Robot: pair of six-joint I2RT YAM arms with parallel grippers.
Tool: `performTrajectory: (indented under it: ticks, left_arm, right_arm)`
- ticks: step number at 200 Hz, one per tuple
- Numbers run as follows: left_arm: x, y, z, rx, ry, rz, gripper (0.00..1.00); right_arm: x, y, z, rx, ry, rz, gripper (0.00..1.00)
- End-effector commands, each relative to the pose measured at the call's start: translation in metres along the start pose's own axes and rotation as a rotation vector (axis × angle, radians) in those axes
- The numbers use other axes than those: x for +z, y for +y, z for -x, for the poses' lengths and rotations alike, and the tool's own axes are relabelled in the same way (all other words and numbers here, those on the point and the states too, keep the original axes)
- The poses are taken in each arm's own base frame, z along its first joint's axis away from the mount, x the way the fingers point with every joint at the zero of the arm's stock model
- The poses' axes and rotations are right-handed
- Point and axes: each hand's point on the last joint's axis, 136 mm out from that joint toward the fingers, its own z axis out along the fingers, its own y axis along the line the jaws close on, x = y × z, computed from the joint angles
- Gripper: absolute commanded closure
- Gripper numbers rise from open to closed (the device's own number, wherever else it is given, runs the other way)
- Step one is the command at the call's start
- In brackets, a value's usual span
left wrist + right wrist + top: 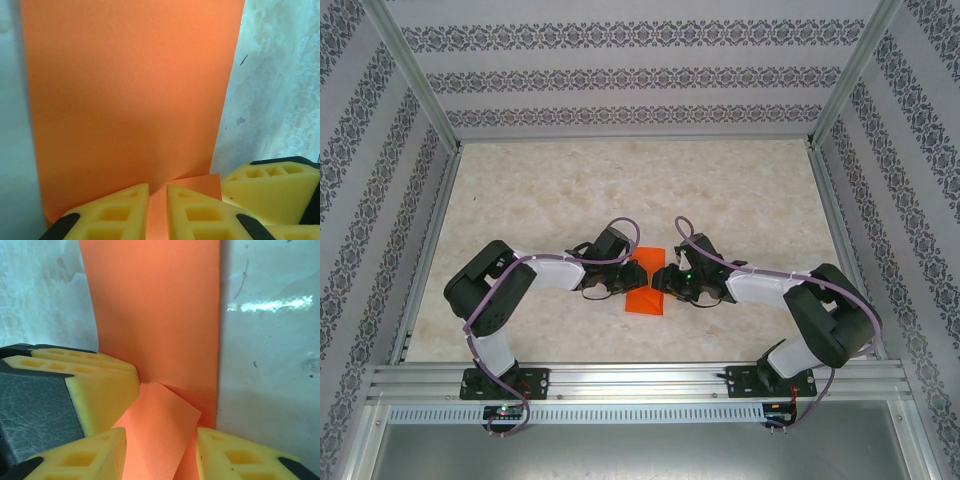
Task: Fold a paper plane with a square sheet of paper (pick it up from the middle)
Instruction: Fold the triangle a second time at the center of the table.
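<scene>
Rail: an aluminium rail runs along the near edge, with the 2 arm bases bolted on it, 1 towards each end.
Left arm: the left arm bends up from its base and reaches inward to the middle of the table.
Right arm: the right arm does the same from the other side.
Meeting: in the top view the 2 grippers face each other with their tips near, the paper between and under them.
Left gripper: the left gripper is narrow. Its 2 yellow fingers leave only a slit, and orange shows in the slit, so it is over the middle of the paper.
Right gripper: the right gripper stands part-way apart, 1 yellow finger on each side of the flap. I cannot tell whether they press it.
Neighbours: in the left wrist view, 1 finger of the right gripper sits just beside the left gripper's own pair, on their right. In the right wrist view, 1 finger of the left gripper sits at the left, against the paper by the root of the flap.
Paper: the paper is bright orange and lies mid-table, nearer the rail than the far wall. From both wrists it stretches away from the fingers, and its left edge curves in the right wrist view.
Flap: the flap is a small pointed corner turned over at the near end.
Table: the table is pale and marbled.
Walls: patterned walls close 3 sides.
</scene>
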Motion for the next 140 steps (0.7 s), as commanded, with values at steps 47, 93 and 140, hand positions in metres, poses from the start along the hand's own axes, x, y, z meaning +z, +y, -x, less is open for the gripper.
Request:
performTrajectory:
  ticks: [47,93,140]
  left_arm:
    - [-0.01,-0.019,0.004,0.03,-0.041,-0.041,0.81]
    - [-0.019,-0.026,0.006,0.059,-0.059,-0.046,0.79]
    - [-0.025,-0.026,0.004,0.061,-0.076,-0.056,0.76]
  right_arm:
    - [0.007,0.008,0.011,-0.011,-0.008,0.022,0.74]
    - [0.008,0.001,0.014,-0.015,-0.008,0.014,0.9]
    - [0.007,0.002,0.018,-0.061,0.005,0.026,0.95]
